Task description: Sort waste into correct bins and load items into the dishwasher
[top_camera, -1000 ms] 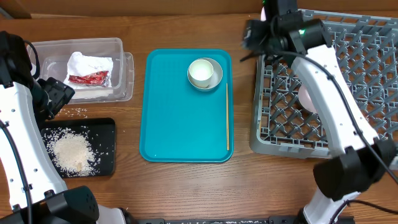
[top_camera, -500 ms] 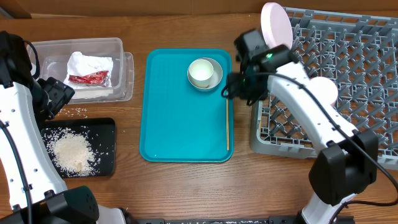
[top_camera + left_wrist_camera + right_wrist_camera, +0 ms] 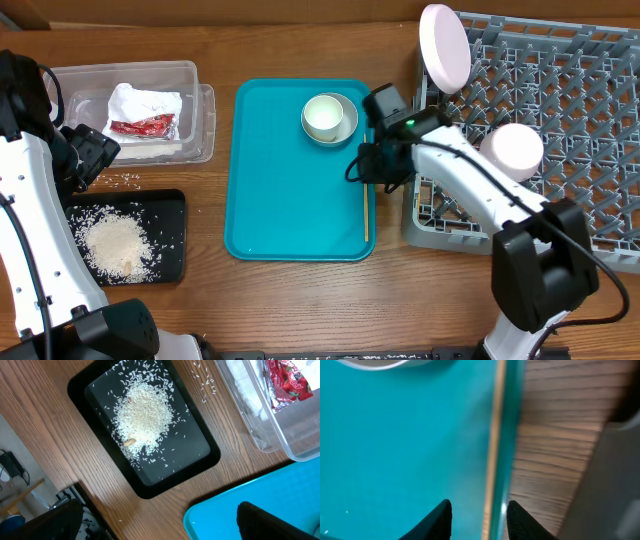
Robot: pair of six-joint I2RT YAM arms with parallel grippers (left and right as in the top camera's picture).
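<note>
Thin wooden chopsticks (image 3: pixel 366 205) lie along the right rim of the teal tray (image 3: pixel 290 200). My right gripper (image 3: pixel 372 168) hovers over their upper end, open, its jaws narrow. In the right wrist view a chopstick (image 3: pixel 495 435) runs between the two fingertips (image 3: pixel 442 517), untouched. A white cup sits inside the pale grey bowl (image 3: pixel 329 118) on the tray. The pale plate (image 3: pixel 445 47) stands on edge in the grey dish rack (image 3: pixel 560 90), and a white bowl (image 3: pixel 512 148) rests there too. My left gripper (image 3: pixel 160 527) stays wide open and holds nothing, at the table's left.
The clear tub (image 3: pixel 195 110) at the back left holds a crumpled napkin (image 3: pixel 140 102) and a red wrapper (image 3: pixel 143 126). The black tray (image 3: pixel 170 210) carries a heap of rice (image 3: pixel 118 245). A few loose grains lie on the wood between the two.
My right arm has swung from the rack's back corner down to the tray's right rim, over the chopsticks, its jaws narrowing. The plate now stands free in the rack. The left arm is still.
</note>
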